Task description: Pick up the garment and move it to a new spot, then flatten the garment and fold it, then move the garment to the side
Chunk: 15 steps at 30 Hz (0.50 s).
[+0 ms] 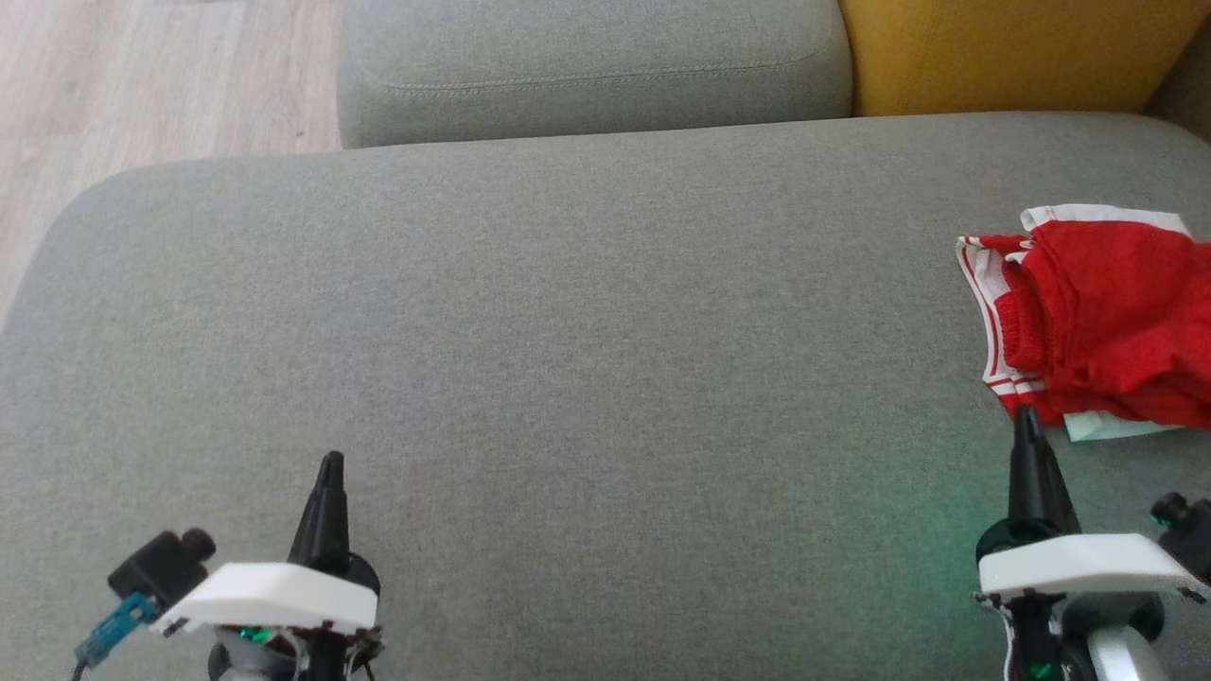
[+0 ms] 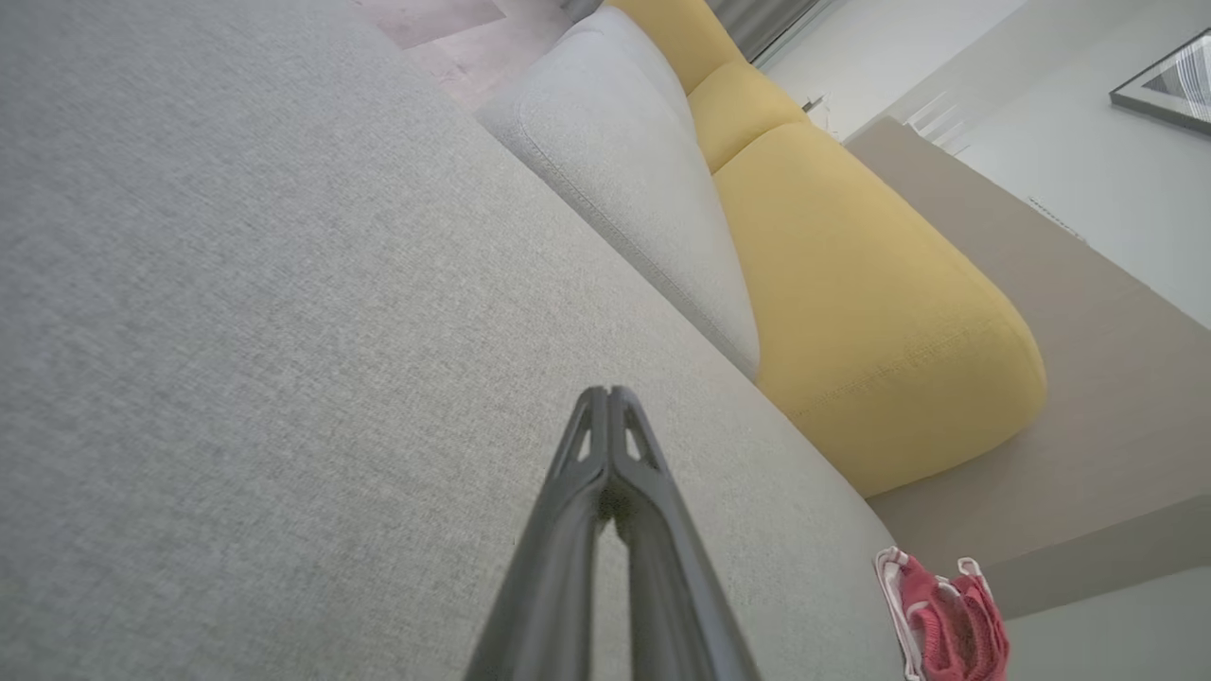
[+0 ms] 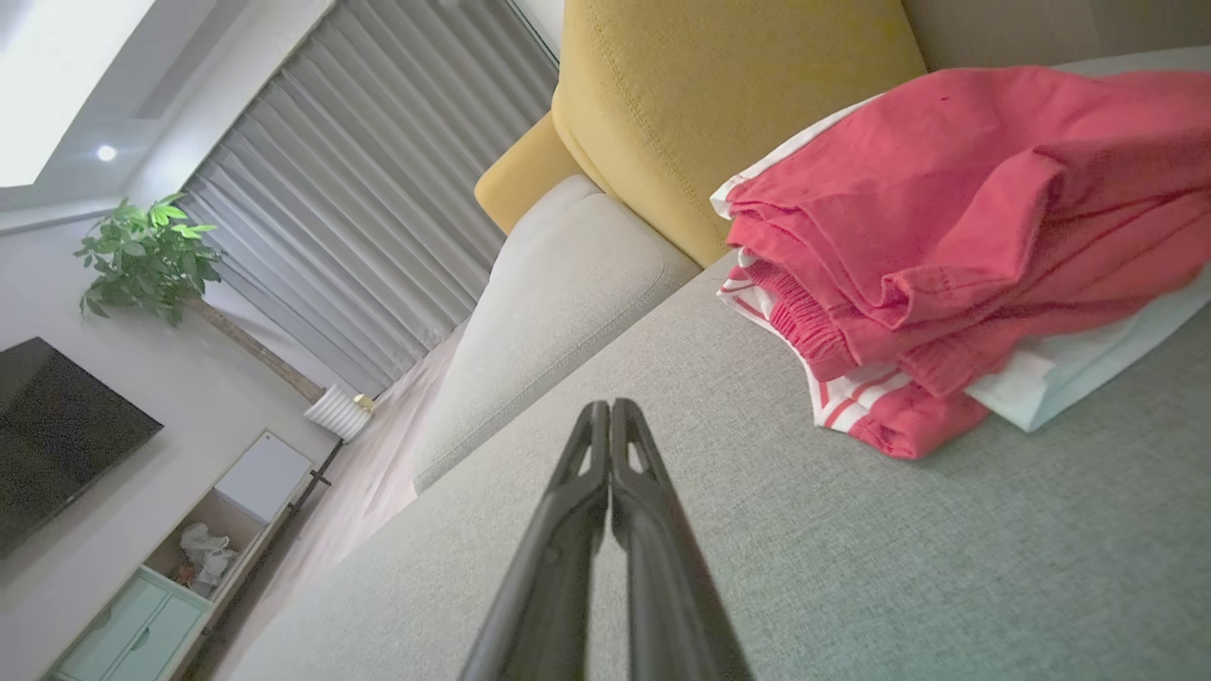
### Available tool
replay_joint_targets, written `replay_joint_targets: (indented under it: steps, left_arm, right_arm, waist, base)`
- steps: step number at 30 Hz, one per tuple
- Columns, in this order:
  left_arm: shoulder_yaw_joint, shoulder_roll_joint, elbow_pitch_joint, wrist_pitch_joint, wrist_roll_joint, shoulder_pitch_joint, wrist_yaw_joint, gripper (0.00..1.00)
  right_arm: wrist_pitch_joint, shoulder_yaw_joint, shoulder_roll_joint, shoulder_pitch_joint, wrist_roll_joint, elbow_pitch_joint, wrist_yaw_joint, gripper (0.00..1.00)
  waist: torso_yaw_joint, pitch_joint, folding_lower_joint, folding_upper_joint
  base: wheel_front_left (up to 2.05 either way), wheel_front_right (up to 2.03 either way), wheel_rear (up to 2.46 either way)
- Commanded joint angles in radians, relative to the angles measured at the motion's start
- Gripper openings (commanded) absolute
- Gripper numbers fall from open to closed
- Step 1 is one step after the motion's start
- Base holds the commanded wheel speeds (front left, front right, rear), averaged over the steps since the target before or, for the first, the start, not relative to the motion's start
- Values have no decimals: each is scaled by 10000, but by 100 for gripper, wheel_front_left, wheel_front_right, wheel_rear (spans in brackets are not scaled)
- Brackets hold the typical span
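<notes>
The garment is red with white stripes and white trim, folded into a thick bundle at the right edge of the grey sofa seat. In the right wrist view the garment lies up and to the right of my fingers, and in the left wrist view the garment sits small at the lower right. My right gripper is shut, its tip just in front of the bundle's near left corner, with nothing held. My left gripper is shut and empty at the lower left, far from the garment.
A grey back cushion and a yellow cushion line the far side of the seat. Wooden floor lies beyond the seat's left edge. A wide stretch of bare grey fabric spreads between the two grippers.
</notes>
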Motion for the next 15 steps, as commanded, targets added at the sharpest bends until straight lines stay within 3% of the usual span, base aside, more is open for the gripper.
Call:
replay_joint_targets:
  steps: [1, 15]
  left_arm:
    - [305, 144, -259, 36, -212, -564, -86, 0]
    - [664, 170, -121, 451, -1729, -742, -316, 0]
  right_arm:
    - [60, 11, -182, -478, 270, -293, -4, 0]
    - [475, -104, -203, -609, 2088, -218, -5, 0]
  waist:
    - [-2, -2, 0, 0]
    - [-35, -29, 0, 0]
  base:
    - [0, 0, 0]
    - [0, 0, 0]
